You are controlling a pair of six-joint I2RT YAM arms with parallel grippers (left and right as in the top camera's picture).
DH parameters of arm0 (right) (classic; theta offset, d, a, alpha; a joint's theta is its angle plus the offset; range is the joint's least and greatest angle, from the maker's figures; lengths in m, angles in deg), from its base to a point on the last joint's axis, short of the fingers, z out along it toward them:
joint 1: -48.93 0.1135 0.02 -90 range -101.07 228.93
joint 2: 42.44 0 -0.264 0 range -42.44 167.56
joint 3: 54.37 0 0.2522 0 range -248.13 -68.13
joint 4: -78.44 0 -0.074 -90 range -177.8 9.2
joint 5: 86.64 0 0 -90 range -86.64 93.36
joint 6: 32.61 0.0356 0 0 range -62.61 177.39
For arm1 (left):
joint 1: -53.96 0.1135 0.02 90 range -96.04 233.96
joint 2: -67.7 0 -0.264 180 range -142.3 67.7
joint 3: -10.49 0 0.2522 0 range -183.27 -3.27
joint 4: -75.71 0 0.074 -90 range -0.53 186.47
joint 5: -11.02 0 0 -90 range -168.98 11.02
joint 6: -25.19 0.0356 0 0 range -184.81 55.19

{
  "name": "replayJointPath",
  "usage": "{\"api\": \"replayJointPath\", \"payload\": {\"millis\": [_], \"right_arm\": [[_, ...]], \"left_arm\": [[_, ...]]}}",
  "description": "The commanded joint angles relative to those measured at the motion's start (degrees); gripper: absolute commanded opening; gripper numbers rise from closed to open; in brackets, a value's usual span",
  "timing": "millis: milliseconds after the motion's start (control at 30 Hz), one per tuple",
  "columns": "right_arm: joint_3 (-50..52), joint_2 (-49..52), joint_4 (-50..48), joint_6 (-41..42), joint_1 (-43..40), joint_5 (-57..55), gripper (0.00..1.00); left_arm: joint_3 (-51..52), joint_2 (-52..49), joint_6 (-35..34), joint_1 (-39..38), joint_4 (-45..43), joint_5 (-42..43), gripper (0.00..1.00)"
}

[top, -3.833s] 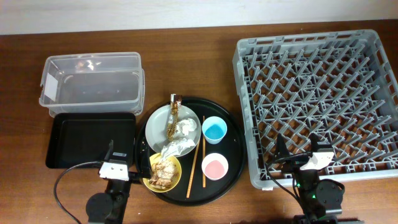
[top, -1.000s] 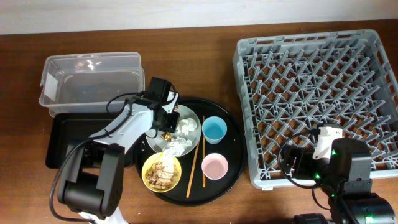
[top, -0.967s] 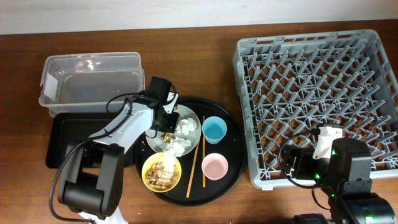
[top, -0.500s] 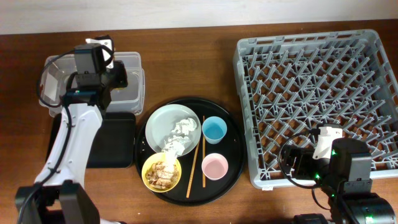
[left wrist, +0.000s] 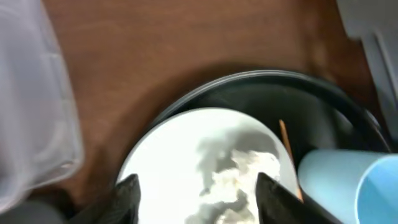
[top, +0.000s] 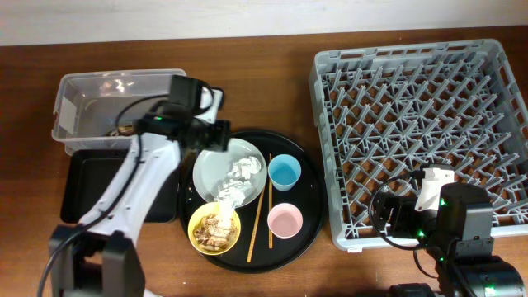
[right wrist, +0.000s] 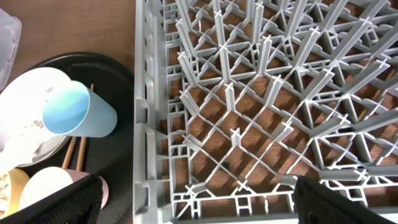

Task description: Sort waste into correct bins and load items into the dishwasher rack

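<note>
The pale grey plate (top: 216, 161) no longer carries the skewer scrap, though the crumpled napkins (top: 244, 169) remain. The left end effector (top: 214, 136) has swung back from the clear tub (top: 82, 82) to the plate's edge. Only its wrist view shows the fingers (left wrist: 127, 190) spread wide and empty, with a napkin between them. The right end effector (right wrist: 199, 208) gapes over the rack (right wrist: 249, 93).

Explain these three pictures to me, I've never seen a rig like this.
Two robot arms work at a table. One picture looks down from above; the other two come from wrist cameras. The left gripper hangs open, empty, over a plate with napkins; the right gripper, also open, hovers at the grey rack's edge. A round tray also carries a yellow bowl of scraps, a blue cup, a pink cup and chopsticks. A clear tub and a black tray sit left.
</note>
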Motion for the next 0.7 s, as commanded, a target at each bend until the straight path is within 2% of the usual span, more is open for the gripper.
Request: {"api": "replayJointPath", "payload": {"millis": [0, 133, 200, 267, 367, 500, 600, 667], "right_arm": [[-1.07, 0.0, -0.15, 0.44, -0.35, 0.13, 0.99], [-1.07, 0.0, -0.15, 0.42, -0.35, 0.13, 0.99], [-1.07, 0.0, -0.15, 0.42, -0.35, 0.13, 0.99], [-1.07, 0.0, -0.15, 0.42, -0.35, 0.13, 0.99], [-1.07, 0.0, -0.15, 0.42, -0.35, 0.13, 0.99], [-1.07, 0.0, -0.15, 0.44, -0.35, 0.13, 0.99], [-1.07, 0.0, -0.15, 0.44, -0.35, 0.13, 0.99], [-1.07, 0.0, -0.15, 0.44, -0.35, 0.13, 0.99]], "left_arm": [[-0.04, -6.47, 0.28, -5.49, 0.61, 1.27, 0.62], [-0.04, -14.25, 0.26, -8.76, 0.7, 1.31, 0.61], [-0.04, -16.11, 0.28, -9.03, 1.44, 1.2, 0.17], [-1.51, -15.23, 0.26, -8.2, 2.14, 0.17, 0.0], [-8.26, -9.62, 0.28, -3.74, 7.69, -4.11, 0.0], [-13.51, -0.48, 0.28, 5.25, 7.02, -11.37, 0.01], [-13.31, 0.55, 0.28, 12.85, 2.49, -13.64, 0.09], [-13.27, -1.29, 0.28, 17.05, -0.39, -13.57, 0.2]]}}
